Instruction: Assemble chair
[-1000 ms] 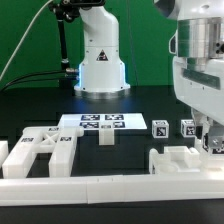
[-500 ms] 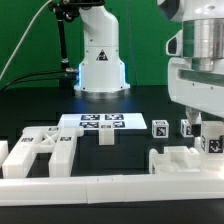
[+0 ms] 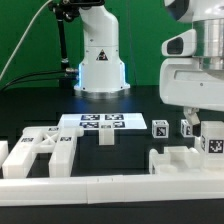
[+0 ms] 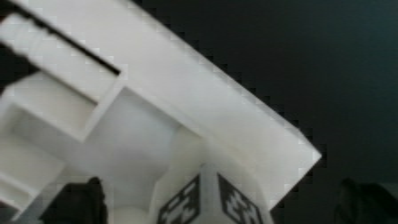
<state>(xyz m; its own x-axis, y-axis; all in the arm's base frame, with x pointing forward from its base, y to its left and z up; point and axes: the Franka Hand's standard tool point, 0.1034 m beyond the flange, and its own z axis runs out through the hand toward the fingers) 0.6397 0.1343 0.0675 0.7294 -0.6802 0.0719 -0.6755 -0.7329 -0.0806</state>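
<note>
At the exterior view's right my gripper (image 3: pixel 199 124) hangs open just above an upright white chair leg (image 3: pixel 212 144) with a black-and-white tag. That leg stands against a blocky white chair part (image 3: pixel 180 160). In the wrist view the tagged leg (image 4: pixel 203 198) rises between my two dark fingers (image 4: pixel 79 203), with a gap on each side, so nothing is gripped. The large white slab part (image 4: pixel 169 110) fills the view behind it. Two small tagged cubes (image 3: pixel 160 128) (image 3: pixel 188 128) stand behind the gripper.
A framed white chair part (image 3: pixel 40 150) lies at the exterior view's left. The marker board (image 3: pixel 100 122) lies mid-table with a small white block (image 3: pixel 107 137) in front of it. A low white rim wall (image 3: pixel 110 186) runs along the front. The arm's base (image 3: pixel 100 60) stands behind.
The jaws have opened and let go of the tagged leg. The gripper has moved a little sideways, and the leg stays upright beside the blocky part.
</note>
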